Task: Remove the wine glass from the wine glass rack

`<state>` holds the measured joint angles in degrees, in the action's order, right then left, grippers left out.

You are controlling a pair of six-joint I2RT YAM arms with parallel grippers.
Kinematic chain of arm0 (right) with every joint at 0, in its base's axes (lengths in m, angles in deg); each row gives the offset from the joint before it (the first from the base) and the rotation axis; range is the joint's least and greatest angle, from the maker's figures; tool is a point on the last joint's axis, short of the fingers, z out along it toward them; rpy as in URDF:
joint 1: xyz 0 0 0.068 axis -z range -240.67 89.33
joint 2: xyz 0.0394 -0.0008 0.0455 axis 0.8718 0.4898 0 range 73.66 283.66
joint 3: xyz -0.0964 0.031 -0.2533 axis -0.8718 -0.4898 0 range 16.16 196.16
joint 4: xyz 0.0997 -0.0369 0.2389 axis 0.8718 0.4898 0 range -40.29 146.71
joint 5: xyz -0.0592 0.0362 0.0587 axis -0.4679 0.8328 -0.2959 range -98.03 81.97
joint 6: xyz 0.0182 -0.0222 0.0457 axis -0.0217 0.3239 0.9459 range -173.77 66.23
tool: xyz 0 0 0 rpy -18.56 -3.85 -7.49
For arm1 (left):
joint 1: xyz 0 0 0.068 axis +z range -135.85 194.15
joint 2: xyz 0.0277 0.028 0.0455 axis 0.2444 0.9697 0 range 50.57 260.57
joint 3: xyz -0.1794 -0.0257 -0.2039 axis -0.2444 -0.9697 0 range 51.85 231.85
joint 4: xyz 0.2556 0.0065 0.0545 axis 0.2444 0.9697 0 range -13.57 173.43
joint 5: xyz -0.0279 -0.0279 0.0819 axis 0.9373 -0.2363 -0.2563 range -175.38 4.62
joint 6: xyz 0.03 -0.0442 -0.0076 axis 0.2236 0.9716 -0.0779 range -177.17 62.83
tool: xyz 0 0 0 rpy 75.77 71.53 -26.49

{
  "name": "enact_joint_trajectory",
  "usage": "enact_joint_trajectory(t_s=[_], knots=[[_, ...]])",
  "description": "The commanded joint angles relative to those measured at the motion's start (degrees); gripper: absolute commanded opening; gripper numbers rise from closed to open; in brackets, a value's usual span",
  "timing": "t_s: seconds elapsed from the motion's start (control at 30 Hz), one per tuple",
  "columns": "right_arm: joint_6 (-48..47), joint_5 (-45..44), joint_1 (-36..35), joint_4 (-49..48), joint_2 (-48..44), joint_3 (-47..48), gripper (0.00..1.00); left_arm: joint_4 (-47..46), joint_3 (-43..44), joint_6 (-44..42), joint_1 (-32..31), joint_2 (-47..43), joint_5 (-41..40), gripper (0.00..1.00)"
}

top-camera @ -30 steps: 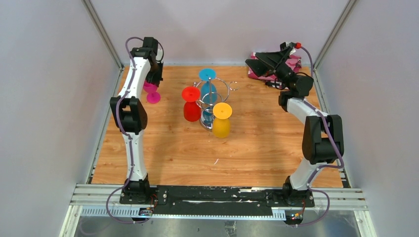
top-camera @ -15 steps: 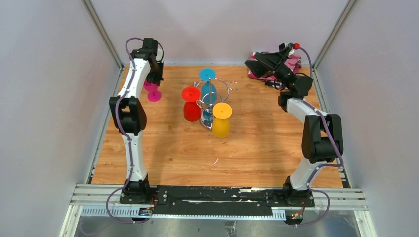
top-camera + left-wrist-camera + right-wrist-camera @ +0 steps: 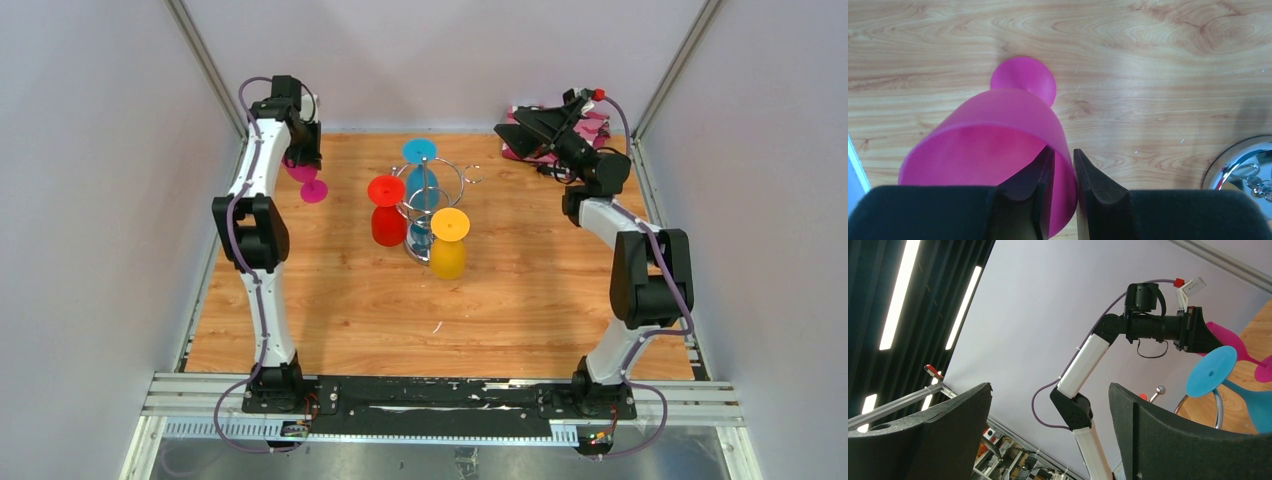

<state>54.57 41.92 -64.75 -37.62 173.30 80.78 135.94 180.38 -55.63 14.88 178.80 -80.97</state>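
Okay, left end effector (image 3: 1063,156) is opening around the rim of the pink wine glass (image 3: 1008,120), one finger inside the bowl, one outside. The glass is tilted, foot pointing away from the wrist, over the wooden surface (image 3: 500,300) at the far left, well apart from the wine glass rack (image 3: 428,205). Can't tell if the foot touches the wood. The rack stands mid-surface with a red glass (image 3: 388,225), teal glass (image 3: 420,152) and yellow glass (image 3: 448,258) hanging on it bowl-down, feet up. Right end effector (image 3: 1049,390) is spread wide, nothing between its fingers, raised at the far right corner.
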Motion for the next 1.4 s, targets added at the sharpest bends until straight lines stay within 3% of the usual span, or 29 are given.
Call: enact_joint_trajectory(t_s=[0.0, 0.4, 0.67, 0.87, 0.97, 1.07, 1.2, 1.27, 1.37], knots=[[-1.2, 1.4, 0.6, -1.2, 1.4, 0.6, 0.92, -0.3, 0.9, -0.4, 1.7, 1.3, 4.5, 0.30], [-1.1, 1.6, -0.7, -1.9, 4.1, 1.8, 0.92, -0.3, 3.2, -0.2, 1.7, -4.9, 6.0, 0.50], [-0.5, 1.6, -1.1, -2.6, 4.4, 1.9, 0.92, -0.3, 4.4, 1.2, 1.6, -11.1, 6.5, 0.54], [-0.5, 1.6, -1.3, -2.7, 4.3, 1.7, 0.92, -0.7, 2.7, 4.1, 0.7, -21.0, 5.8, 0.53], [-0.4, 1.5, -1.5, -2.7, 4.4, 1.9, 0.92, -8.7, -8.0, 10.3, -0.2, -30.5, 8.8, 0.52], [0.0, 1.5, -1.5, -3.0, 4.2, 1.8, 0.92, -32.2, -28.9, 22.5, -1.9, -44.2, 17.9, 0.52], [0.4, 1.8, -1.5, -3.3, 3.2, 1.2, 0.92, -55.8, -49.5, 40.4, -2.1, -53.8, 28.0, 0.49], [0.4, 1.9, -1.5, -3.3, 2.6, 0.8, 0.92, -60.6, -55.4, 45.4, -3.1, -56.6, 29.6, 0.47], [0.4, 2.0, -1.5, -3.4, 1.6, 0.2, 0.92, -60.4, -60.1, 46.3, -4.9, -60.4, 27.4, 0.47]])
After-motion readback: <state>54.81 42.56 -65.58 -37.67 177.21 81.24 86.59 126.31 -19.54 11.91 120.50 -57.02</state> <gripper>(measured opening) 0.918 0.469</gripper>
